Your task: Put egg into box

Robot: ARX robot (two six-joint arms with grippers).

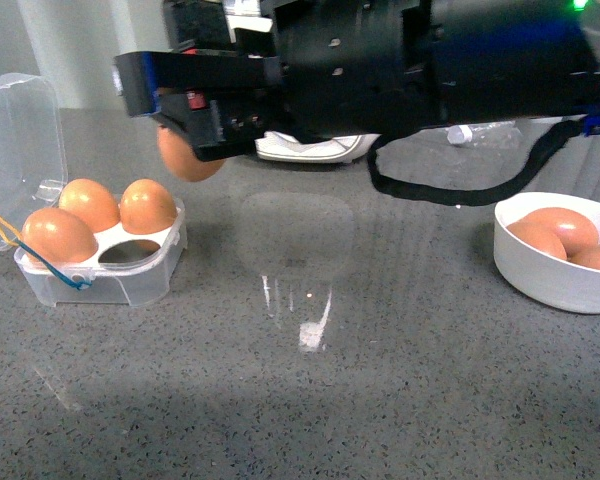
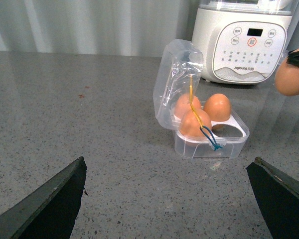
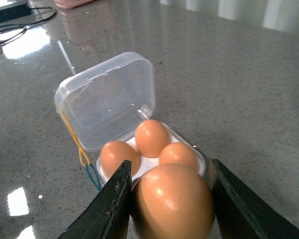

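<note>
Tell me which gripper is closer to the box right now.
Right. The right gripper, shut on the egg, hangs close beside the box, above the table. The left gripper is open and set back, with bare table between it and the box.

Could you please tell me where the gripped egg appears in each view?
Front view: the egg is upper left, right of the box.
Left wrist view: the egg is cut by the frame edge, beyond the box.
Right wrist view: the egg sits in the right gripper, before the box.
Shared landmark: the open box holding three eggs.
</note>
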